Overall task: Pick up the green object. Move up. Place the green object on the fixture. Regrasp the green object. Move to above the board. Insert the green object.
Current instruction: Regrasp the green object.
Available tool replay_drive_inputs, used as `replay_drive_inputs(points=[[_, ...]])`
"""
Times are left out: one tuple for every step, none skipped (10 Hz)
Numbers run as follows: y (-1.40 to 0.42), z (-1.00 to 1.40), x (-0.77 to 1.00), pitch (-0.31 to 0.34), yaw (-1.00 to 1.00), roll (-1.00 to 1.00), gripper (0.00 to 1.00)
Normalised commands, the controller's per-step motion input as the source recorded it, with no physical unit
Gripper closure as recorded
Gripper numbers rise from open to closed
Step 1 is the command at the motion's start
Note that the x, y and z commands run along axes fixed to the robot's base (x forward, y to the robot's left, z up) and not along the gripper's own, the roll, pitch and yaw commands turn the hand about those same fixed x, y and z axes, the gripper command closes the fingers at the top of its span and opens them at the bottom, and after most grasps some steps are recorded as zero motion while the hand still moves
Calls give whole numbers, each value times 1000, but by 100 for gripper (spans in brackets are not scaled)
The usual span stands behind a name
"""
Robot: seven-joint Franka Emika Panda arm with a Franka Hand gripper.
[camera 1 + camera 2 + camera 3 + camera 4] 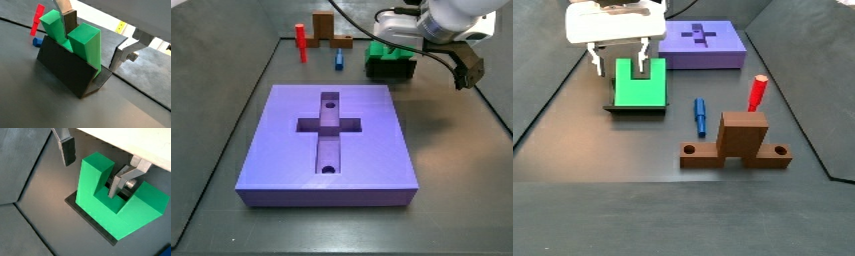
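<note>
Wrist views show the green object [117, 203] sitting in the fixture [70, 70], the gripper [97, 165] spread around one prong. Red post [759, 92] and blue peg [702, 114] lie at its three o'clock, brown block [742, 140] nearer.

Both wrist views look closely down past the hand [93, 170]; both side views face the board [331, 140] from opposite ends

Dark grey matte floor [593, 210], faint seam lines.
</note>
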Motion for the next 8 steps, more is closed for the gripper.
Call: replay_drive_inputs(points=[[123,-183,149,0,0,0,0],[166,-294,131,0,0,0,0],[177,-283,89,0,0,0,0],[117,-69,0,0,0,0,0],[66,0,-97,0,-6,-20,0],[0,0,-63,0,-23,0,0],[0,0,-14,0,-63,0,0],[0,97,0,37,-94,-17,0]])
